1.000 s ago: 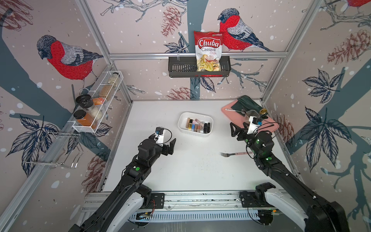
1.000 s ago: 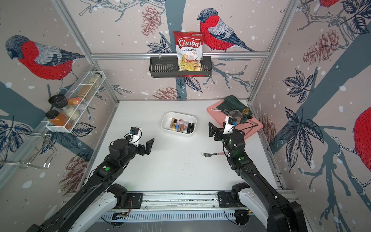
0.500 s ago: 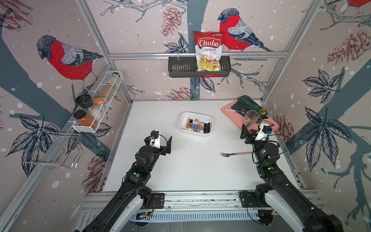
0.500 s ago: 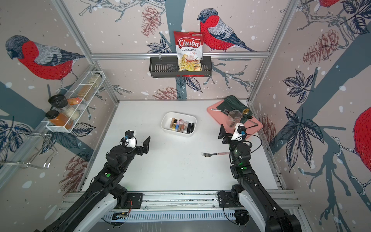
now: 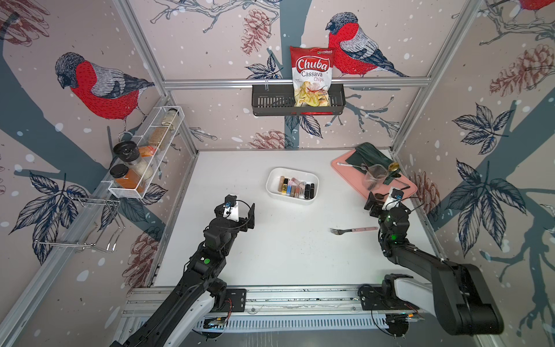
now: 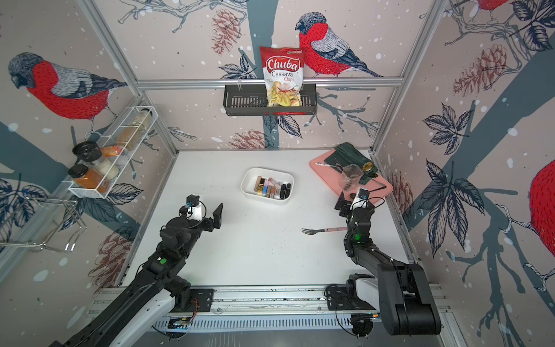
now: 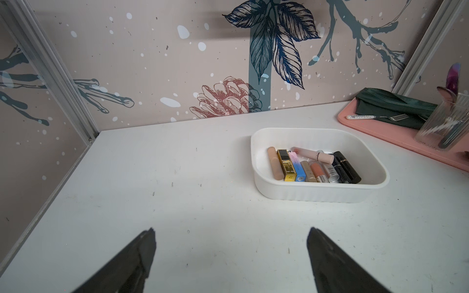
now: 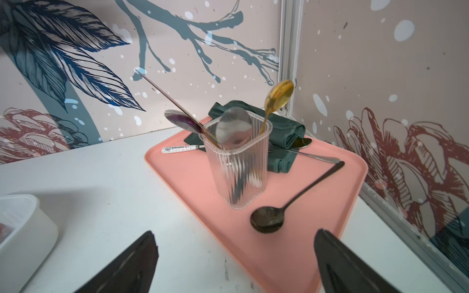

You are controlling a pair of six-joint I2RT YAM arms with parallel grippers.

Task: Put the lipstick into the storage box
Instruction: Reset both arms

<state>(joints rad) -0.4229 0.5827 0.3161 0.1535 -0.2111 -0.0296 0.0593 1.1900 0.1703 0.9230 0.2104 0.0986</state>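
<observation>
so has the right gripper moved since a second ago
yes: the right gripper has drawn away from the storage box toward the side wall, from level with the middle of the fork to past its handle end

Pink-handled fork (image 5: pixel 353 230) on table (image 5: pixel 270 255), clear cup (image 5: pixel 374 178) on pink tray (image 5: pixel 351 175), chips bag (image 5: pixel 312 75) in black basket (image 5: pixel 270 102)

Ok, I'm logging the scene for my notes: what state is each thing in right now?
storage box, open-topped, holding lipsticks.
lipsticks, lying inside the box.
left tool, open, empty.
right tool, open, empty.
fork, flat on the table.
clear cup, upright on the pink tray, spoons inside.
chips bag, standing in the black basket.
</observation>
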